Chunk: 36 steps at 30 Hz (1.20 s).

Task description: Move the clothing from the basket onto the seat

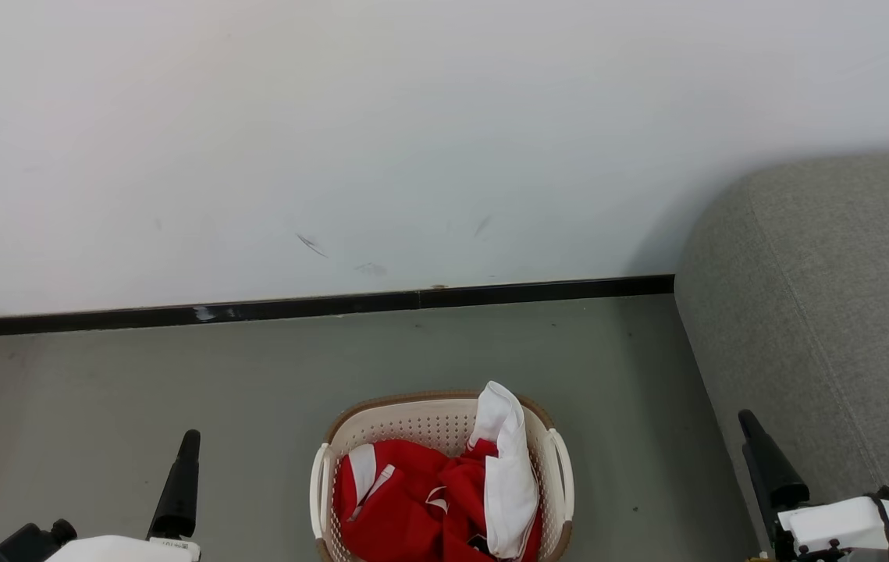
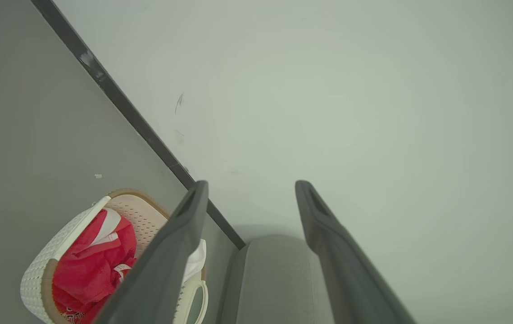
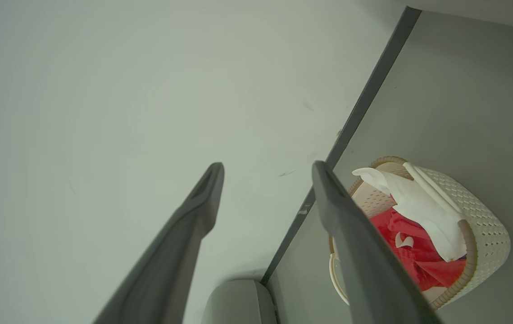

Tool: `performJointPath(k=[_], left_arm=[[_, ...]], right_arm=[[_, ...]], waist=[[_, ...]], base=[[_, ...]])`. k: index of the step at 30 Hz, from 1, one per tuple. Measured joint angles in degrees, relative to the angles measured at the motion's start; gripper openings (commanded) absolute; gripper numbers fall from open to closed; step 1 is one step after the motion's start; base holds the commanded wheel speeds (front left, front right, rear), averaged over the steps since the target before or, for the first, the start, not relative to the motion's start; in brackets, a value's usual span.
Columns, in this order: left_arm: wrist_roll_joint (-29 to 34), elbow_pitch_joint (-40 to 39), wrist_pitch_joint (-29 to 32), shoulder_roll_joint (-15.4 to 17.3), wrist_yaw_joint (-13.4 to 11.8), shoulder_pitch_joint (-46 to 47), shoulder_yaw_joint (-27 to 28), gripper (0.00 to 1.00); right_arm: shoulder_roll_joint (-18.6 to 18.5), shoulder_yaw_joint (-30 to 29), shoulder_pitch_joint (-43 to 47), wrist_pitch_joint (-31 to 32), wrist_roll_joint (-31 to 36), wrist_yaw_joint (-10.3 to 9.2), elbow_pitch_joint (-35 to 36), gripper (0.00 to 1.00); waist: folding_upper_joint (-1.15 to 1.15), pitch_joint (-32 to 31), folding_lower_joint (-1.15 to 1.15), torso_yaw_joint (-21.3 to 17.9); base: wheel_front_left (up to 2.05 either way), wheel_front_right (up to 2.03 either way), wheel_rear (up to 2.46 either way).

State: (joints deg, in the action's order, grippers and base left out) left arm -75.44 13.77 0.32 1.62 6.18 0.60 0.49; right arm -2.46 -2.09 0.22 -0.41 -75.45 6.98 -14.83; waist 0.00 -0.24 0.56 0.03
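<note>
Left gripper (image 2: 251,184) and right gripper (image 3: 269,165) hang low on either side of the basket (image 1: 413,417), fingers spread wide, holding nothing. The clothing (image 1: 421,499), crumpled red with one white piece draped over the rim, lies in the basket on the floor (image 1: 140,375), near the seat (image 1: 819,312).

Open floor (image 1: 101,406) around basket (image 1: 413,421), seat (image 1: 819,312) rightward
</note>
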Motion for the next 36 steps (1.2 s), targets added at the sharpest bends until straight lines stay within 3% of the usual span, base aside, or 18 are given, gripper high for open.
performJointPath(k=[8, 17, 36], left_arm=[[8.32, -2.23, -1.59, 0.41, -1.11, 0.05, -1.07, 1.00], [18.79, -4.16, -3.45, 1.43, -2.68, 0.05, -3.07, 1.00], [36.80, -6.54, -7.33, 2.14, -6.80, -1.16, -6.10, 1.00]], right_arm=[[-0.05, 1.38, -0.08, -1.67, 8.64, 0.00, 1.45, 1.00], [-0.74, 3.14, -0.08, -3.21, 20.36, 0.00, 2.09, 1.00], [-0.49, 5.50, 0.97, -6.75, 40.88, 0.04, 3.81, 1.00]], waist=[[0.00, -0.34, 0.36, 0.05], [0.00, -0.61, 0.44, 0.10], [0.00, -0.33, -0.37, 0.20]], base=[[0.00, 0.00, 0.00], [0.00, 0.00, 0.00], [0.00, 0.00, 0.00]])
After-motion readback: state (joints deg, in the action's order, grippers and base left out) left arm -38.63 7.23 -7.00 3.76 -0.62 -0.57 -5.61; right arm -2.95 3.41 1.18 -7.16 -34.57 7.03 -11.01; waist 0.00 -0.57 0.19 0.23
